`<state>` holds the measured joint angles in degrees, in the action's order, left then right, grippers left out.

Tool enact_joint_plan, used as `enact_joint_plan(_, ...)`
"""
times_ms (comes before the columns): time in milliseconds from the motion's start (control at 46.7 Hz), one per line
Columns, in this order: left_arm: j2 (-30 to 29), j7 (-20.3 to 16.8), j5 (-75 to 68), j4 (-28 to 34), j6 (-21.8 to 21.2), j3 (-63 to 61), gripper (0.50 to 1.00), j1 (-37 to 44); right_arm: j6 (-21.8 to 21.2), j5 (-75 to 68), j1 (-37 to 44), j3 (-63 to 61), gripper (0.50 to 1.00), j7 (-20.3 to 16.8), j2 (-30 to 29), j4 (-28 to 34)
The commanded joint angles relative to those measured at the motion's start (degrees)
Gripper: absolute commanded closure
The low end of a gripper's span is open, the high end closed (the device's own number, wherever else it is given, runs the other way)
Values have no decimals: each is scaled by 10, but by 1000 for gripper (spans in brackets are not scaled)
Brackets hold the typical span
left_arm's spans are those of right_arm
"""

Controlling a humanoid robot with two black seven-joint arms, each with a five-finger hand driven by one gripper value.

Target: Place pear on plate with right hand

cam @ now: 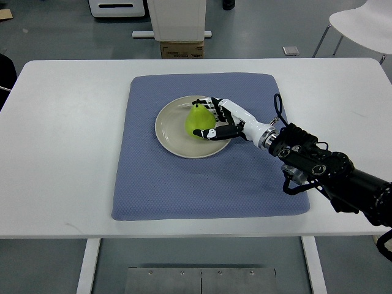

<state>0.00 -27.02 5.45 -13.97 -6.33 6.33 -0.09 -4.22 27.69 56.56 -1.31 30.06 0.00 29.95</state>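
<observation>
1. One arm in view only: the right, black and jointed, entering from the right edge low down and reaching up and leftward across the mat.
2. Right hand (pixel 215 120) white and black, over the right part of the plate, fingers (pixel 207 103) curled round the far side of the pear, thumb (pixel 211 132) pressed against its near side.
3. Grip closed on the fruit from the right; fingers touching it above and below as seen from the camera.
4. Pear (pixel 198 121) yellow-green, stem end pointing away from the robot, on or just over the plate, a little right of its centre; contact with the plate surface not clear from this angle.
5. Plate (pixel 169 125) round, cream-coloured, lying flat on the mat, somewhat above and left of the mat's middle.
6. Mat (pixel 184 190) blue-grey, textured, roughly square with rounded corners, spread on the table.
7. Table (pixel 67 153) white, filling most of the picture, bare on its left side.
8. Beyond the far edge: grey floor, a brown cardboard box (pixel 182 49) against a white stand, and part of a white chair (pixel 361 21) at the upper right.
</observation>
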Motion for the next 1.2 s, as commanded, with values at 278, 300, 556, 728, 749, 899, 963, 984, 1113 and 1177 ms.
enact_joint_plan(278,0,0,0,0,0,0,500,0,4,-1,-1,-1,515,1,0,-1)
enact_joint_plan(300,0,0,0,0,0,0,500,0,4,-1,-1,-1,513,1,0,-1)
enact_joint_plan(556,0,0,0,0,0,0,500,0,4,-1,-2,0,500,0,0,0)
enact_joint_plan(728,0,0,0,0,0,0,500,0,2,-1,4,-1,500,0,0,0)
enact_joint_plan(749,0,0,0,0,0,0,500,0,2,-1,5,-1,500,1,0,0)
enact_joint_plan(899,0,0,0,0,0,0,500,0,-6,-1,8,-3,500,1,0,-1)
enact_joint_plan(963,0,0,0,0,0,0,500,0,-8,-2,9,-3,500,1,0,-1)
enact_joint_plan(984,0,0,0,0,0,0,500,0,-8,-2,10,-3,500,1,0,0)
enact_joint_plan(1113,0,0,0,0,0,0,500,0,-14,-3,13,-4,500,2,19,0)
enact_joint_plan(1177,0,0,0,0,0,0,500,0,-21,-3,14,-5,500,3,33,0)
